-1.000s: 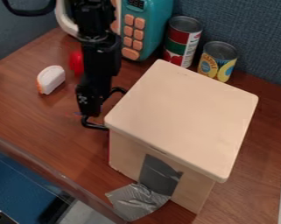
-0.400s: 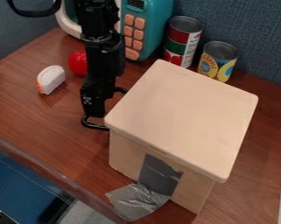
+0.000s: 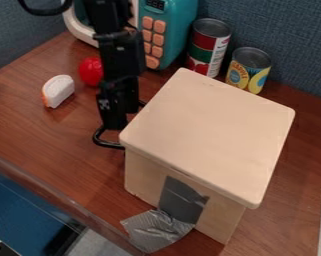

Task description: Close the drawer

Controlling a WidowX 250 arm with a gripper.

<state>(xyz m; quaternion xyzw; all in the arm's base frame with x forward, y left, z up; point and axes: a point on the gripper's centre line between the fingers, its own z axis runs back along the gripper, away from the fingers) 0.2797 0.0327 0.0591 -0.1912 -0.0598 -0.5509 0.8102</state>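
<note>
Gripper [image 3: 114,126]: beside the drawer handle [image 3: 105,143]; opening and hold cannot be determined. Drawer: handle side of the wooden cabinet [image 3: 213,132], apparently seated. Step: closure, likely complete. Next: verify seating, then retract clear of the handle.

The black gripper [image 3: 115,125] hung beside the wooden box [image 3: 209,130], close to its grey handle [image 3: 106,144]. Two cans [image 3: 208,45] stood by a blue-green toy oven [image 3: 180,32]. A round red thing [image 3: 90,71] and a white thing [image 3: 60,90] sat on the brown table [image 3: 36,130].
</note>
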